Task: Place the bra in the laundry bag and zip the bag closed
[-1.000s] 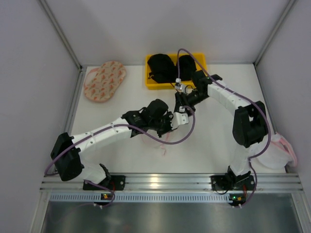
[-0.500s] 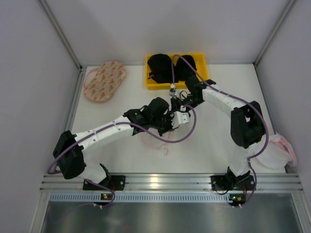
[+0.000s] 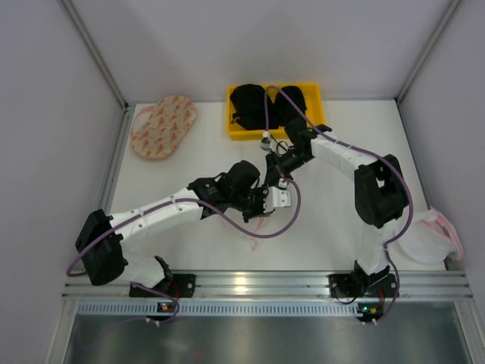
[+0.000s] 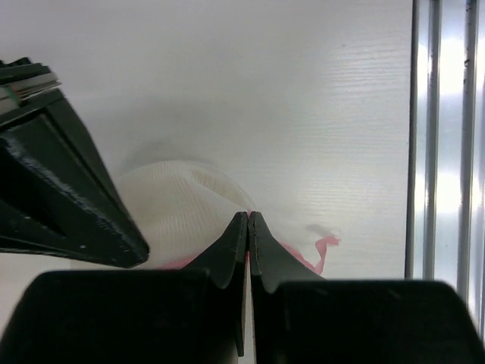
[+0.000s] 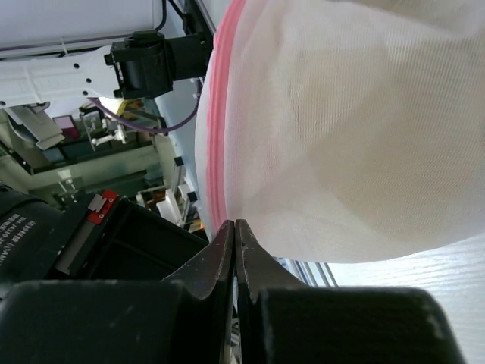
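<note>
1. Right wrist view: the laundry bag [image 5: 341,152], white mesh with a pink zip rim, fills the upper frame. A faint yellowish tint [image 5: 333,106] shows through the mesh, though whether that is the bra cannot be told.
2. The right fingers [image 5: 224,243] are pressed together, pinching the bag's edge beside the pink rim.
3. The left fingers [image 4: 239,235] are likewise closed, nipping the mesh above the tabletop [image 4: 303,91].
4. Behind, a yellow tray [image 3: 241,135] holds black bras [image 3: 248,105].
</note>
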Controlling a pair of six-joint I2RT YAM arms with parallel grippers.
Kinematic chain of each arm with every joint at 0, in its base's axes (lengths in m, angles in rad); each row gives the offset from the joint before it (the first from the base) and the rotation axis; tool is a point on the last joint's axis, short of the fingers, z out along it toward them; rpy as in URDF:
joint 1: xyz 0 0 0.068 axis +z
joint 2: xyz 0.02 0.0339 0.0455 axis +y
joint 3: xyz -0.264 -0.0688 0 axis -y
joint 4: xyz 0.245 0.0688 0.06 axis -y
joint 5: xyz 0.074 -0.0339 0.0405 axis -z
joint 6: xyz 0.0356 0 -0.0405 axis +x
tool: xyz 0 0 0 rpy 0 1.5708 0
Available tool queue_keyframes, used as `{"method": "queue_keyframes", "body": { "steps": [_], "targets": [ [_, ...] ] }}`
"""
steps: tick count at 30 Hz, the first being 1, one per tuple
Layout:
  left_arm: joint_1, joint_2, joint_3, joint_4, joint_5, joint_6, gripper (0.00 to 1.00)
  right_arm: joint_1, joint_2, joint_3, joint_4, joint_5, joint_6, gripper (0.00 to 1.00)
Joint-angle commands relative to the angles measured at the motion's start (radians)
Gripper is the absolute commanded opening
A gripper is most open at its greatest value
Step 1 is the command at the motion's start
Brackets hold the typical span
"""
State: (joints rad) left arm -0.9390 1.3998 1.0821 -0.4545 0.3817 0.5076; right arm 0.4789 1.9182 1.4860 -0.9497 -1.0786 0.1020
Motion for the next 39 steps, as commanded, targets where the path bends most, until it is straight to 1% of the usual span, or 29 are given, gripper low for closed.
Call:
{"method": "queue_keyframes", "body": {
  "steps": [1,7,10,11,14,15,16,18,22,25,28,30,31,32,33,34,35,36,39],
  "targets": [
    [-0.017,-0.051,-0.036,-0.007,0.046,0.023,0.0,-0.014,0.011,0.051,0.092,-0.015,0.024,0.0],
    [-0.05,-0.071,-0.067,-0.021,0.026,0.012,0.0,-0.025,0.039,0.066,0.147,-0.011,0.087,0.0],
    [-0.055,-0.071,-0.062,-0.021,0.006,0.006,0.0,-0.026,0.035,0.085,0.108,-0.006,0.065,0.0],
    [-0.057,-0.073,-0.056,-0.023,-0.007,0.006,0.0,-0.026,0.027,0.086,0.07,0.009,0.042,0.0],
    [-0.055,-0.062,-0.042,-0.021,-0.027,0.008,0.0,-0.028,-0.019,0.082,0.014,0.035,0.004,0.45],
    [-0.055,-0.056,-0.033,-0.019,-0.027,0.012,0.0,-0.028,-0.033,0.076,-0.001,0.036,0.001,0.65],
    [-0.055,-0.053,-0.03,-0.023,-0.027,0.014,0.0,-0.026,-0.054,0.057,-0.003,0.037,0.002,0.7],
    [-0.055,-0.047,-0.022,-0.019,-0.018,0.019,0.0,-0.02,-0.067,0.04,0.006,0.036,0.005,0.77],
    [-0.055,-0.039,-0.017,-0.019,-0.015,0.035,0.0,0.045,-0.033,0.026,0.002,0.019,-0.005,0.78],
    [-0.055,-0.025,-0.005,-0.021,-0.026,0.039,0.0,0.091,-0.013,0.028,-0.001,-0.01,-0.005,0.77],
    [-0.055,-0.015,0.006,-0.021,-0.026,0.034,0.0,0.13,0.005,0.02,-0.009,0.012,-0.024,0.75],
    [-0.055,-0.013,0.007,-0.021,-0.026,0.035,0.0,0.142,0.021,0.016,-0.017,0.014,-0.028,0.64],
    [-0.053,-0.01,0.007,-0.021,-0.027,0.034,0.0,0.144,0.025,0.016,-0.018,0.013,-0.027,0.57],
    [-0.055,-0.01,0.007,-0.021,-0.027,0.035,0.0,0.144,0.027,0.019,-0.018,0.019,-0.027,0.36],
    [-0.055,-0.01,0.007,-0.021,-0.027,0.037,0.0,0.141,0.025,0.025,-0.015,0.023,-0.025,0.25],
    [-0.053,-0.01,0.006,-0.021,-0.02,0.037,0.0,0.135,0.025,0.028,-0.012,0.026,-0.018,0.17],
    [-0.055,-0.015,-0.001,-0.021,-0.015,0.039,0.0,0.132,0.024,0.033,-0.003,0.029,-0.013,0.04],
    [-0.055,-0.018,-0.005,-0.021,-0.009,0.037,0.0,0.118,0.028,0.046,-0.001,0.029,-0.012,0.0],
    [-0.057,-0.042,-0.033,-0.023,0.019,0.043,0.0,0.09,0.045,0.083,-0.008,0.031,-0.01,0.0]
  ]
}}
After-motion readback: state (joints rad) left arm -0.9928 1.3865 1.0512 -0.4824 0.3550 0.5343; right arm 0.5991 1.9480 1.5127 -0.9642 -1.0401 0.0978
